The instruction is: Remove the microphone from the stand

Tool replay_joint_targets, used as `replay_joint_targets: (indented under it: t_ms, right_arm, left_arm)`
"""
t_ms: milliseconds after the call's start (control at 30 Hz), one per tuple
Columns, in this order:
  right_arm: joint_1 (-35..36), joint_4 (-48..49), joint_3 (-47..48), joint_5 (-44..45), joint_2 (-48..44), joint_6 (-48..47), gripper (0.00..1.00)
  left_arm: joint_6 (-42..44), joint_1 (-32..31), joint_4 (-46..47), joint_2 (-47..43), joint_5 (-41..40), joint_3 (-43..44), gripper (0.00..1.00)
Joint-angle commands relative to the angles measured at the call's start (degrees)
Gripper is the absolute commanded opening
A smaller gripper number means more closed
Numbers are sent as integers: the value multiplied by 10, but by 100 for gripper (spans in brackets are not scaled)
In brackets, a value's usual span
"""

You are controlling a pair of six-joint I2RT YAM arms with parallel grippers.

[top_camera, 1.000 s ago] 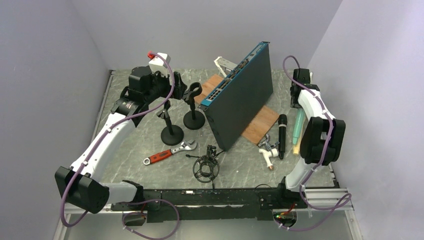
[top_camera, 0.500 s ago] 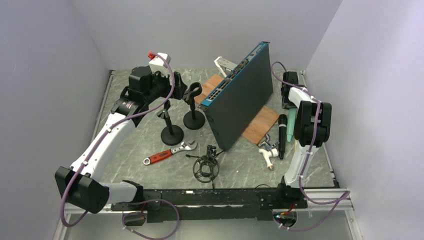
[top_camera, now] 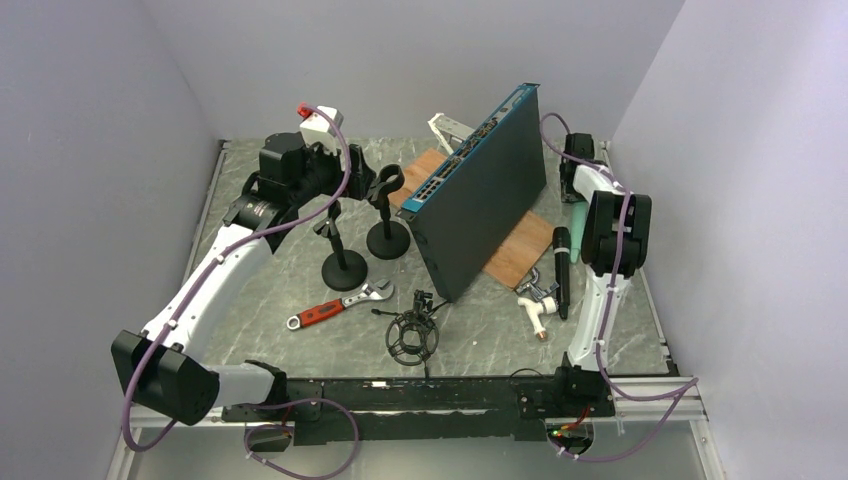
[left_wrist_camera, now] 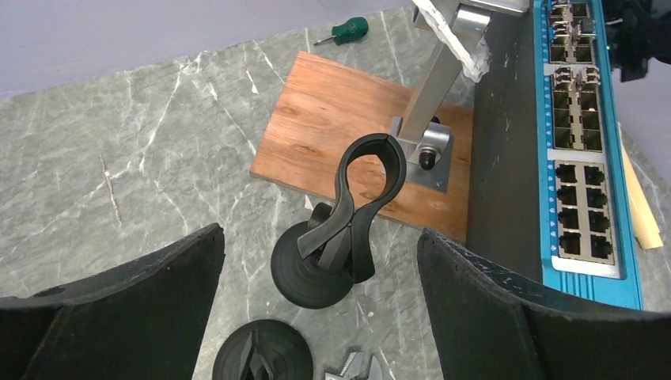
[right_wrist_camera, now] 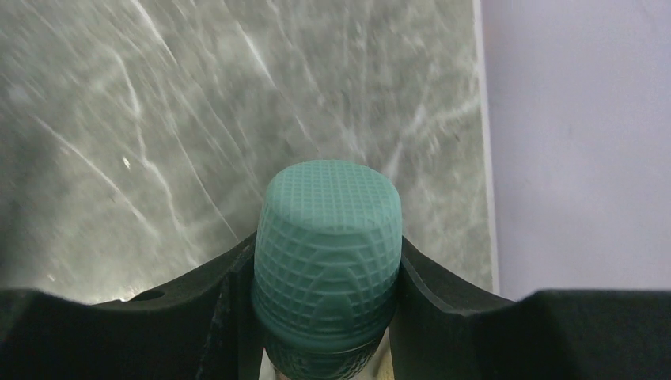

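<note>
Our right gripper (right_wrist_camera: 324, 277) is pinching the green mic (right_wrist_camera: 328, 222); left gripper (left_wrist_camera: 320, 253) hangs spread wide over the stand (left_wrist_camera: 356, 198).

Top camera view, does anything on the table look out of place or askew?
The network switch stands on its long edge on the wooden board, seemingly propped by a metal bracket, not lying flat.

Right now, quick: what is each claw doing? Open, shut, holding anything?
Left claw: open, holding nothing.
Right claw: closed on the green microphone.
</note>
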Motion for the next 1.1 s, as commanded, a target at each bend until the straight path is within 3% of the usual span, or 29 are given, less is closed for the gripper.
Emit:
replay_joint_targets:
  t_ms: [0, 200, 700, 1067]
  right_arm:
    - [2, 15, 75, -32, 40, 12, 13]
    - [2, -1, 132, -43, 92, 15, 20]
    - [3, 1, 131, -53, 101, 9, 69]
    - [2, -22, 135, -67, 65, 24, 79]
  left_arm:
    - [-4, 2, 16, 8, 25, 11, 94]
    - [-1, 2, 15, 8, 20, 9, 94]
    - [-1, 2, 13, 13, 23, 11, 94]
    - [-4, 2, 14, 12, 30, 12, 94]
